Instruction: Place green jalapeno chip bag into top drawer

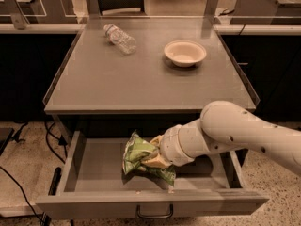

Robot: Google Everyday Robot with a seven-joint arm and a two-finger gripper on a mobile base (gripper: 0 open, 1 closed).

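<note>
The green jalapeno chip bag [140, 156] is crinkled and lies inside the open top drawer [94, 173], near its middle. My gripper [155, 158] is down in the drawer with its fingers closed on the bag's right side. My white arm reaches in from the right, over the drawer's right half. The drawer is pulled out below the grey tabletop, and its front panel carries a dark pull handle [154, 215].
On the grey tabletop [141, 79] a clear plastic bottle [120, 38] lies at the back left and a cream bowl [185, 52] stands at the back right. Dark cables [28, 140] run on the floor to the left.
</note>
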